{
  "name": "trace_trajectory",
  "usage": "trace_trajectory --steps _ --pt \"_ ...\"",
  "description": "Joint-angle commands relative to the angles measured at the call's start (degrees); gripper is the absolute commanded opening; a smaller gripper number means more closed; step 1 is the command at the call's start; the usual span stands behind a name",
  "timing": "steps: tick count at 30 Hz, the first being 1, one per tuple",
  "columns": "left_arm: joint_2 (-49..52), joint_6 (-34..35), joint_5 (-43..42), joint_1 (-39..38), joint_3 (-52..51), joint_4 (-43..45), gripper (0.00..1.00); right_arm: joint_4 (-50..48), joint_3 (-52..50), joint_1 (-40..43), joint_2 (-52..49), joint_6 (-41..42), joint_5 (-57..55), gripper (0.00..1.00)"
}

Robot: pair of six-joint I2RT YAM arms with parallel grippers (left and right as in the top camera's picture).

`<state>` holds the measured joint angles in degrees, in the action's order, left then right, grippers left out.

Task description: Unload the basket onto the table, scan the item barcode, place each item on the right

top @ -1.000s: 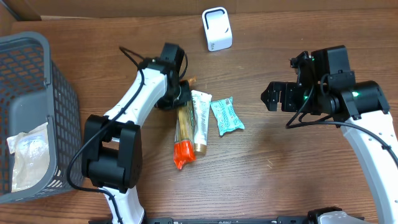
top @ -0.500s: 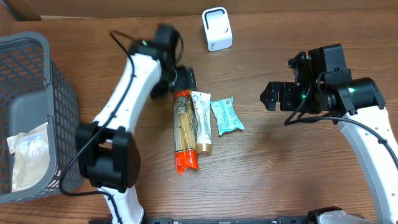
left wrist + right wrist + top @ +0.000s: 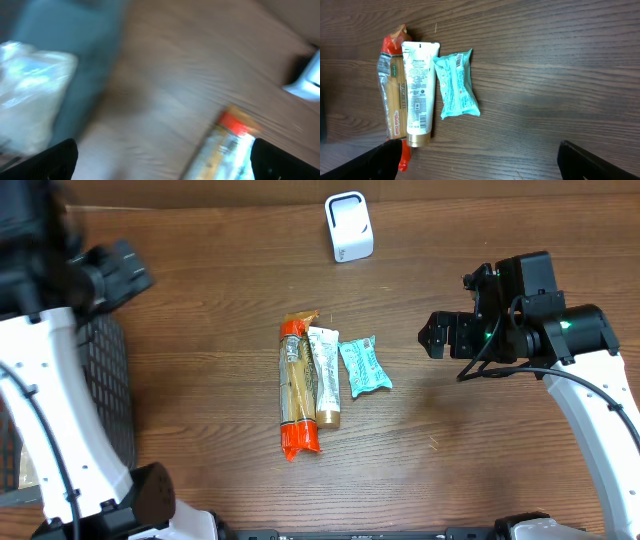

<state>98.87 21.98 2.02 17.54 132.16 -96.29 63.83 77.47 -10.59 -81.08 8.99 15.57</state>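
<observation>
Above the wooden table [image 3: 210,310] both claws hover wide apart and empty: the left gripper [image 3: 122,272] (blurred) by the basket [image 3: 108,390], the right gripper [image 3: 431,339] beyond the goods. Mid-table a pasta packet [image 3: 298,395], tube [image 3: 323,375] and teal pouch [image 3: 364,366] lie side by side, well apart from the white scanner [image 3: 349,226].

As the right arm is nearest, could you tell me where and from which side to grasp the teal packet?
I would grip the teal packet across its middle, from straight above, one finger on each long edge. It lies flat; the long edge facing the right gripper is free, but the other runs close beside the white tube, so slip that finger in carefully.
</observation>
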Motion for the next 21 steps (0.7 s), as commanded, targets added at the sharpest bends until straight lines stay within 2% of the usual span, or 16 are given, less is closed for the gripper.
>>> trace_trajectory --steps 1,5,8,10,15,21 --pt "-1.3 -4.0 1.1 10.1 -0.1 -0.5 1.0 -0.3 1.2 -0.3 0.0 0.0 0.2 1.0" --pt "-1.4 -4.0 -0.6 20.7 -0.1 0.1 1.0 -0.3 1.2 -0.3 0.1 0.0 0.2 1.0" --pt "-1.2 -3.0 0.1 24.5 -0.4 0.2 0.96 -0.2 1.2 -0.3 0.1 0.0 0.2 1.0" --pt "-1.2 0.4 2.0 25.7 -1.3 -0.5 0.96 -0.2 1.2 -0.3 0.1 0.0 0.2 1.0" --pt "-1.7 2.3 5.8 26.4 -8.0 0.3 0.97 -0.3 1.2 -0.3 0.0 0.0 0.8 1.0" --pt "-1.7 0.9 9.5 26.4 -20.3 9.9 0.97 0.7 1.2 -0.3 0.0 -0.5 0.8 1.0"
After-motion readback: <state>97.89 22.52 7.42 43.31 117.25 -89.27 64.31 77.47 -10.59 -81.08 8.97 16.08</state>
